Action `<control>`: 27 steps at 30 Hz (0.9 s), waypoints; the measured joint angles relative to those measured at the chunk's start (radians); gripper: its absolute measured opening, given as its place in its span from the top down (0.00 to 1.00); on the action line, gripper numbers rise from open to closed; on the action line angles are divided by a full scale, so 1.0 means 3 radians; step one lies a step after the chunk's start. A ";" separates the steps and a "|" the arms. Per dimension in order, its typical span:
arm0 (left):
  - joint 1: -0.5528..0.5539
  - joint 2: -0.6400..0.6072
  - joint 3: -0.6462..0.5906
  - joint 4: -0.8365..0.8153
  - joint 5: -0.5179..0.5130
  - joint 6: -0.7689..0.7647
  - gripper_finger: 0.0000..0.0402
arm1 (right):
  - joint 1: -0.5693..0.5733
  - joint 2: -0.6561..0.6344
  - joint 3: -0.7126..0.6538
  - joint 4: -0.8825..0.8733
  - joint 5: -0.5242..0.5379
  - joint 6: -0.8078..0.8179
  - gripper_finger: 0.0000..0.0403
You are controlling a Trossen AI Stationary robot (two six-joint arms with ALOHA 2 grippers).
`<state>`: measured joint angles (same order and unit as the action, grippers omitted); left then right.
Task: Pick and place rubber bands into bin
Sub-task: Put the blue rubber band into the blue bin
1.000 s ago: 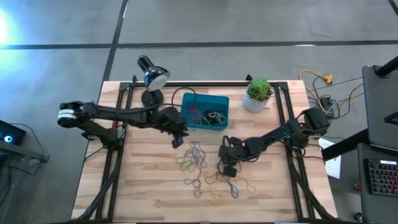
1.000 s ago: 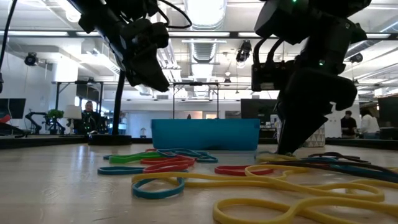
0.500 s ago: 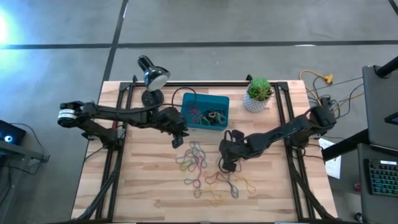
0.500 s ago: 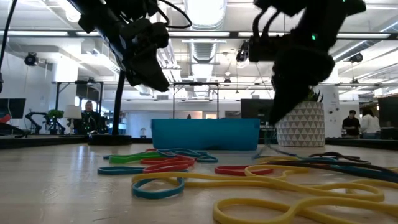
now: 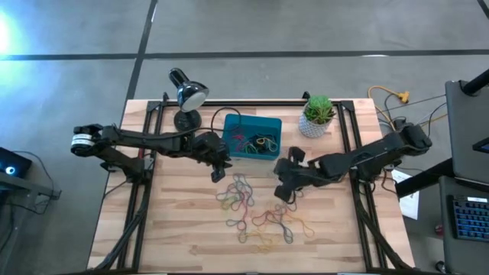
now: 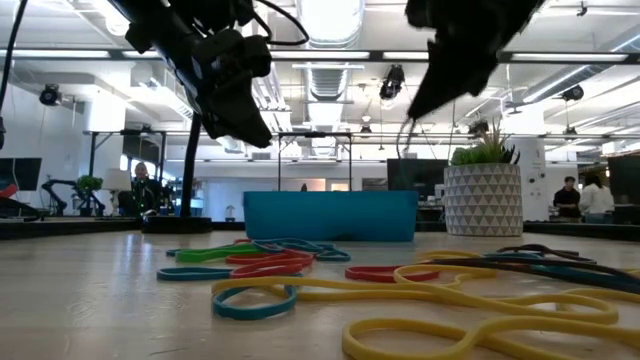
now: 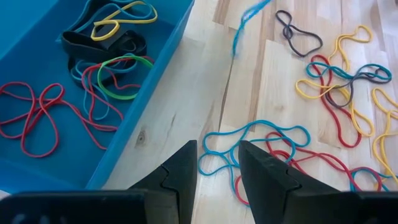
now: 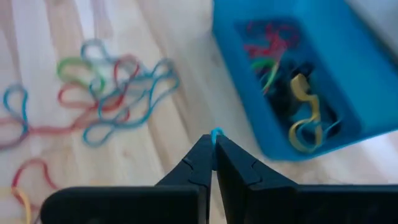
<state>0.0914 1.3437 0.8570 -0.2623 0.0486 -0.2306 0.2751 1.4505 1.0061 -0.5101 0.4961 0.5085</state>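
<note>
Many coloured rubber bands (image 5: 252, 208) lie loose on the wooden table, in front of the teal-blue bin (image 5: 252, 137), which holds several more bands (image 7: 93, 68). My right gripper (image 5: 283, 189) hangs above the pile's right side, near the bin's right front corner. It is shut on a thin blue rubber band (image 8: 216, 132), which also shows in the left wrist view (image 7: 244, 28) and the low view (image 6: 403, 140). My left gripper (image 7: 217, 165) waits open above the table at the bin's left front corner (image 5: 218, 169), with nothing between its fingers. My right gripper pinches the blue rubber band at one short bit of its loop (image 8: 216, 133), between the two shut fingertips. The fingers slant down from the table's right side. The band hangs slack below them (image 6: 403, 140), lifted clear of the table.
A desk lamp (image 5: 186, 95) stands at the far left and a potted plant (image 5: 317, 116) at the far right, either side of the bin. Black rails (image 5: 348, 153) run along the table's sides. People show in the room beyond the table.
My right gripper has risen from the band pile and tipped less steeply, moving a little toward the far edge and the bin. It stays shut and has drawn one blue band up clear of the table. The other bands have stayed put.
</note>
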 joint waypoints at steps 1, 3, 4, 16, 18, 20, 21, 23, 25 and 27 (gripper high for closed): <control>-0.0001 0.0000 0.0000 0.0000 0.0000 0.0000 0.74 | -0.0004 -0.0056 0.0000 0.0003 0.0058 -0.0027 0.98; -0.0005 0.0000 0.0000 0.0001 0.0000 0.0000 0.74 | -0.0032 -0.0160 0.0000 0.0024 0.0176 -0.0092 0.98; -0.0005 0.0000 0.0000 0.0002 0.0000 0.0000 0.74 | -0.0053 -0.0206 0.0000 0.0044 0.0220 -0.0141 0.98; -0.0006 0.0000 0.0000 0.0063 0.0000 -0.0003 0.74 | -0.0795 -0.0492 0.0006 0.0597 0.0275 -0.0924 0.98; -0.0006 0.0000 0.0000 0.0064 0.0000 -0.0004 0.74 | -0.0959 -0.0466 0.0006 0.0681 0.0139 -0.1018 0.98; -0.0006 0.0000 0.0000 0.0065 0.0000 -0.0005 0.74 | -0.1123 -0.0416 0.0006 0.0747 -0.0030 -0.1070 0.98; -0.0006 0.0000 0.0000 0.0066 0.0000 -0.0005 0.74 | -0.1195 -0.0382 0.0007 0.0779 -0.0122 -0.1089 0.98; -0.0006 0.0000 0.0000 0.0071 0.0000 -0.0005 0.74 | -0.1330 -0.0308 0.0006 0.0798 -0.0281 -0.1102 0.98; -0.0006 0.0000 0.0000 0.0084 0.0000 -0.0005 0.74 | -0.1441 -0.0218 0.0008 0.0859 -0.0434 -0.1098 0.98; -0.0006 0.0000 0.0000 0.0087 0.0000 -0.0005 0.74 | -0.1535 -0.0124 0.0008 0.0854 -0.0534 -0.1069 0.98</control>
<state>0.0895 1.3437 0.8570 -0.2363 0.0486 -0.2321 -0.1854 1.4133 1.0084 -0.2538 0.3360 0.1878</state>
